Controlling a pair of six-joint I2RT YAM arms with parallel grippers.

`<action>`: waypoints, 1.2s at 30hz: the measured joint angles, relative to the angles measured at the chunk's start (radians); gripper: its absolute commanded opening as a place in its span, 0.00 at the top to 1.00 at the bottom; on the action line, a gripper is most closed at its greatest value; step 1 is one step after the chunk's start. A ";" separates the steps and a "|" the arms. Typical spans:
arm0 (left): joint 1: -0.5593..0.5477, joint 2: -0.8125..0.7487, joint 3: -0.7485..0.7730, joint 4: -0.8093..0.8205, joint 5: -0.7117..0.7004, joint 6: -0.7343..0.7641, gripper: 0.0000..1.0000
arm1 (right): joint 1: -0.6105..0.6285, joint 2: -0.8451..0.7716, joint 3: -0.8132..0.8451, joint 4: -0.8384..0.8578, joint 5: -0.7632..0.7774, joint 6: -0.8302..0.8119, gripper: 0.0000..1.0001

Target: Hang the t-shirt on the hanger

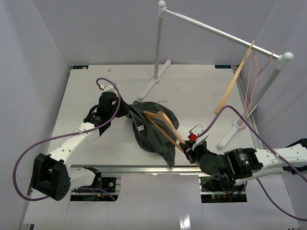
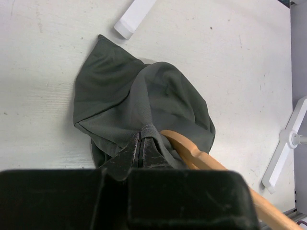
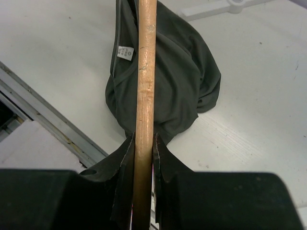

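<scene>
The dark grey-green t-shirt [image 1: 156, 132] lies bunched on the table's middle; its white label [image 3: 124, 52] shows in the right wrist view. The tan wooden hanger [image 1: 165, 125] is held in the air over the shirt, its far end above the fabric. My right gripper [image 1: 188, 146] is shut on the hanger's bar [image 3: 145, 86] at its near end. My left gripper [image 1: 125, 111] is shut on the shirt's edge [image 2: 146, 129] at the shirt's left side, right next to the hanger's arm [image 2: 192, 151].
A metal clothes rail [image 1: 216, 32] stands at the back right on white feet [image 1: 154, 79]. A second wooden hanger [image 1: 233, 81] and a thin pink hanger [image 1: 254, 72] hang from it. The table's front edge [image 1: 144, 167] is just below the shirt.
</scene>
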 measured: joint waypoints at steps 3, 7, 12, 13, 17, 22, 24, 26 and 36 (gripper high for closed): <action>0.000 0.000 0.000 -0.014 0.000 0.000 1.00 | 0.000 0.012 -0.011 -0.023 -0.018 0.039 0.92; 0.000 0.005 0.000 -0.018 0.001 0.000 1.00 | 0.000 0.031 -0.011 -0.026 -0.027 0.070 0.92; 0.000 0.009 0.000 -0.018 -0.001 -0.001 1.00 | 0.000 0.053 -0.010 -0.023 -0.027 0.071 0.92; 0.000 0.009 0.000 -0.018 -0.002 -0.002 1.00 | 0.000 0.058 -0.006 -0.022 -0.028 0.067 0.92; 0.000 0.010 0.000 -0.017 -0.004 -0.008 1.00 | 0.000 0.077 0.029 -0.021 -0.029 0.045 0.92; 0.001 0.029 -0.001 -0.018 -0.010 -0.008 1.00 | 0.000 0.092 0.095 -0.015 -0.030 0.006 0.92; 0.001 0.031 -0.003 -0.018 -0.018 -0.008 1.00 | 0.000 0.091 0.108 -0.013 -0.031 -0.005 0.92; 0.001 0.031 -0.003 -0.017 -0.024 -0.008 1.00 | 0.000 0.090 0.113 -0.013 -0.034 -0.010 0.92; 0.001 0.048 -0.003 -0.018 -0.032 -0.016 1.00 | 0.000 0.094 0.127 -0.016 -0.060 -0.050 0.92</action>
